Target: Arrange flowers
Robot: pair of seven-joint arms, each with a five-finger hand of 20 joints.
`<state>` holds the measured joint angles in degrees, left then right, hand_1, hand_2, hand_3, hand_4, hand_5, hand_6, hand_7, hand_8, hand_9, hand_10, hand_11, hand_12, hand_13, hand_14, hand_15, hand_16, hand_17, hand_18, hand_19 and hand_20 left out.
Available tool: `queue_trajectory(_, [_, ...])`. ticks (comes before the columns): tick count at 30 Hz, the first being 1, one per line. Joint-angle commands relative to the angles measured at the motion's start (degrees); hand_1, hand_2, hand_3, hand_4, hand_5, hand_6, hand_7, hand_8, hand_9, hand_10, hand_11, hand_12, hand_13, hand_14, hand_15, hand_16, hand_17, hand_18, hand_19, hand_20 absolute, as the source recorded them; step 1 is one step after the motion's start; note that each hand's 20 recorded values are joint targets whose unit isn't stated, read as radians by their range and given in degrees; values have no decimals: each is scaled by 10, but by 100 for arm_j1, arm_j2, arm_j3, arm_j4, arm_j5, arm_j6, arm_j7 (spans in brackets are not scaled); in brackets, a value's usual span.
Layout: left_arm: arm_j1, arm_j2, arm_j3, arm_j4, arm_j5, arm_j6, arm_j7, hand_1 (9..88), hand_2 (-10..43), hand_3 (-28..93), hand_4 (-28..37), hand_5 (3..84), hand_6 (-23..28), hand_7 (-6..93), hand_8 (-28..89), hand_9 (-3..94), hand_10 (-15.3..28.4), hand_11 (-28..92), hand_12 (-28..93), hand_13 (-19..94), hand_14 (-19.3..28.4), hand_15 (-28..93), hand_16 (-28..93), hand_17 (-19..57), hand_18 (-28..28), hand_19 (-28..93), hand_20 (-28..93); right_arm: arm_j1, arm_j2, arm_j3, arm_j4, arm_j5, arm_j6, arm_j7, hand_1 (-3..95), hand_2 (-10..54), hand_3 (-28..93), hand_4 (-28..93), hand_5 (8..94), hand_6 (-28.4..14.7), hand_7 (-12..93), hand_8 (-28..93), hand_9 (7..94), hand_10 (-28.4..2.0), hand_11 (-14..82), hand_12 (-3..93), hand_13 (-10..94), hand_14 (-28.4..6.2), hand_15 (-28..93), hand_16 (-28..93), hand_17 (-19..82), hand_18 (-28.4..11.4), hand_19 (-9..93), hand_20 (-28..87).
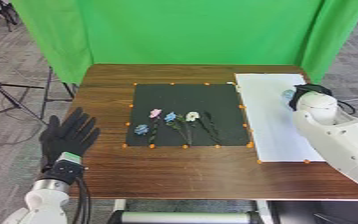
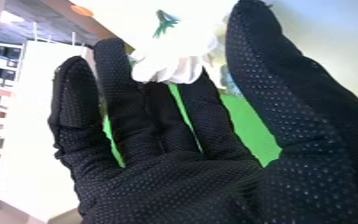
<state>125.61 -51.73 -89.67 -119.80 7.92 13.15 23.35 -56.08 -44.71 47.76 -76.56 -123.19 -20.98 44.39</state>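
Where petals (image 2: 169,69) overlap it, the robot hand (image 1: 310,90) gapes.

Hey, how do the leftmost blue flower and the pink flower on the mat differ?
The leftmost blue flower shows no clear stem, while the pink flower has a long dark one. The blue bloom lies nearer the robot than the pink one. Both lie on the black mat.

White arms (image 1: 340,142) — rounded, black gloves (image 1: 66,134), dark cables (image 1: 86,192)
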Motion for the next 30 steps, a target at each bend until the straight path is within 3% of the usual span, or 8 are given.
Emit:
queue_trajectory(1, [42, -37, 9, -9, -12, -27, 12, 258, 100, 700, -283, 338, 66, 177, -106, 268, 134, 215, 109, 189, 138, 336, -74, -66, 123, 304, 89, -24, -57, -45, 8, -22, -22, 254, 457, -84, 826, -281, 447, -76, 140, -117, 393, -185, 130, 96, 394, -178, 460, 89, 302, -249, 828, 292])
queue_trajectory(2, [51, -39, 12, -13, -14, -37, 28, 258, 100, 699, -283, 339, 66, 177, -106, 268, 133, 215, 109, 189, 138, 336, -74, -66, 123, 304, 89, -71, -43, -34, -26, -55, 47, 226, 459, -83, 827, -281, 448, -76, 141, -117, 402, -186, 134, 98, 400, -177, 462, 89, 303, -248, 829, 291])
queue_trajectory(4, [58, -32, 18, -13, -34, -54, 48, 258, 100, 699, -283, 339, 66, 176, -107, 269, 133, 215, 109, 189, 138, 335, -74, -66, 123, 304, 89, -129, -52, -31, -48, -153, 116, 198, 485, -90, 823, -280, 494, -69, 160, -118, 500, -182, 171, 139, 467, -160, 476, 106, 327, -234, 838, 282])
queue_trajectory(7, [24, -38, 27, -3, -34, -68, 38, 258, 101, 699, -283, 339, 66, 177, -107, 269, 135, 216, 109, 189, 138, 336, -74, -66, 123, 304, 88, -320, -24, 21, -168, -308, 304, 88, 532, -94, 782, -282, 557, -50, 187, -126, 598, -160, 216, 185, 551, -123, 450, 223, 351, -224, 853, 285])
queue_trajectory(10, [58, -51, 7, -18, -9, -76, 37, 258, 101, 699, -283, 339, 66, 177, -107, 269, 135, 214, 109, 189, 138, 335, -74, -66, 123, 304, 88, -503, -7, 45, -292, -452, 582, -29, 589, -95, 720, -283, 638, -36, 228, -34, 734, -120, 125, 349, 638, -75, 415, 342, 367, -219, 865, 314])
queue_trajectory(12, [59, -63, -12, -17, 17, -81, 9, 258, 101, 699, -283, 339, 66, 177, -106, 269, 134, 213, 108, 189, 138, 336, -74, -66, 123, 304, 88, -591, 2, 52, -357, -594, 710, -114, 599, -91, 708, -283, 685, -25, 260, -5, 791, -106, 103, 386, 675, -67, 405, 370, 371, -218, 868, 327])
queue_trajectory(24, [115, -76, -91, -26, 12, -96, -11, 257, 101, 699, -283, 339, 66, 176, -107, 269, 134, 213, 109, 189, 138, 335, -74, -66, 123, 303, 88, -1303, 304, 601, -1847, -1343, 1667, -108, 608, -61, 701, -283, 739, -12, 258, 12, 843, -96, 88, 396, 708, -64, 400, 383, 375, -217, 867, 340])
queue_trajectory(30, [199, -72, -192, -51, -12, -87, 7, 257, 100, 700, -283, 338, 66, 175, -106, 268, 132, 211, 109, 188, 138, 332, -74, -66, 123, 303, 89, -1125, -39, 312, -2471, -1582, 1954, -493, 607, -63, 709, -283, 744, -14, 254, 18, 844, -97, 88, 398, 710, -61, 399, 387, 379, -219, 873, 342])
